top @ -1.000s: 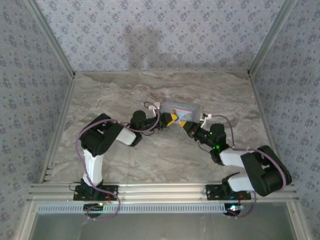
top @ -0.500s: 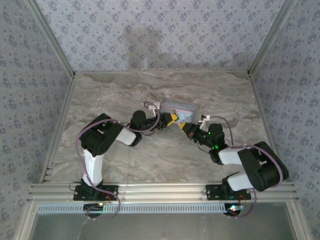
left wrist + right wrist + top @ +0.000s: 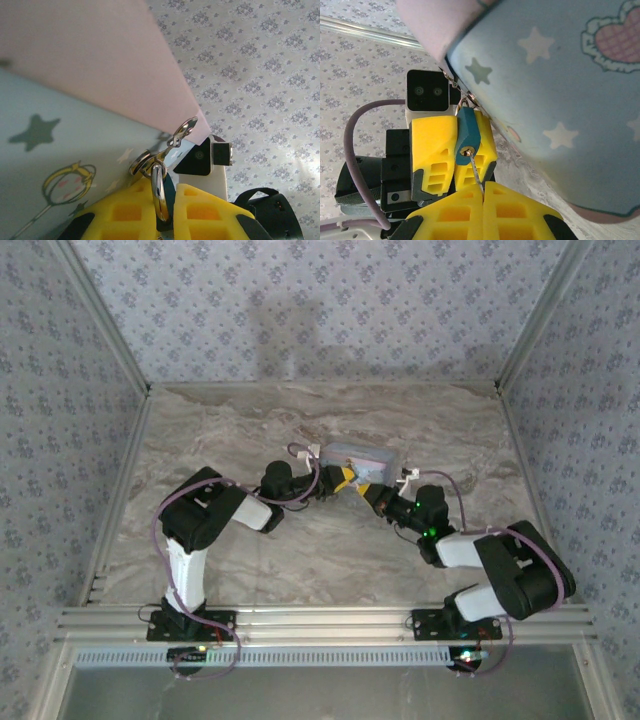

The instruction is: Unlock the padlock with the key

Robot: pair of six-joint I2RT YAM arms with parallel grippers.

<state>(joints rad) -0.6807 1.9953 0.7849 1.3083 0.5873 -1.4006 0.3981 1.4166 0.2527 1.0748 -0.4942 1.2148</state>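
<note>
**Key point(image 3: 476, 174) at the padlock point(image 3: 467, 134), both claws closed**

My right claw point(image 3: 483, 200) has its yellow fingers pressed together, pinching the thin silver key. The blade points up, with its tip at the brass keyhole in the padlock's lower end.

My left claw point(image 3: 160, 207) is closed on the padlock from the other side, and the small teal body sits between its fingers. In the left wrist view the shackle point(image 3: 158, 190) rises from between those fingers to the clasp point(image 3: 181, 134) on the tin point(image 3: 60, 165), at the corner where the pale blue wall meets the pink lid.

From above, the tin lies on the table point(image 3: 230, 430) past mid-depth, a little right of centre. Both claws meet at its near side.
</note>
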